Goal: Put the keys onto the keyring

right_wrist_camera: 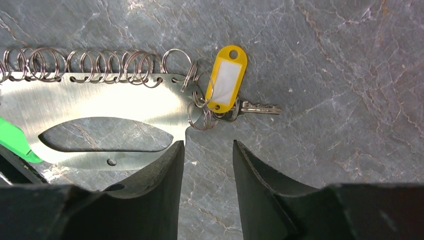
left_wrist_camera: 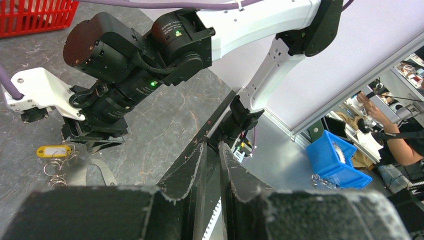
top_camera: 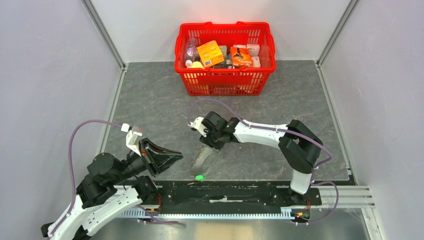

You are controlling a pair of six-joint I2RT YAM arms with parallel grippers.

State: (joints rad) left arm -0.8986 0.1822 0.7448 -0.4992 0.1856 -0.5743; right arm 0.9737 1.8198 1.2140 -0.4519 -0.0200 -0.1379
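Observation:
The keyring (right_wrist_camera: 100,102) is a shiny flat metal piece with an oval cut-out and a row of wire rings along one edge; it lies on the grey table (top_camera: 202,159). A key with a yellow tag (right_wrist_camera: 226,80) lies at its end, linked to small rings there. A green tag (right_wrist_camera: 15,145) shows at its other end (top_camera: 200,177). My right gripper (right_wrist_camera: 208,145) hovers open and empty just short of the yellow-tagged key. My left gripper (left_wrist_camera: 212,147) floats to the left of the keyring (top_camera: 177,154), its jaws a narrow gap apart with nothing between them.
A red basket (top_camera: 225,82) full of packets stands at the back of the table. A black rail (top_camera: 225,192) runs along the near edge. Walls close in left and right. A blue bin (left_wrist_camera: 330,160) sits beyond the table's edge.

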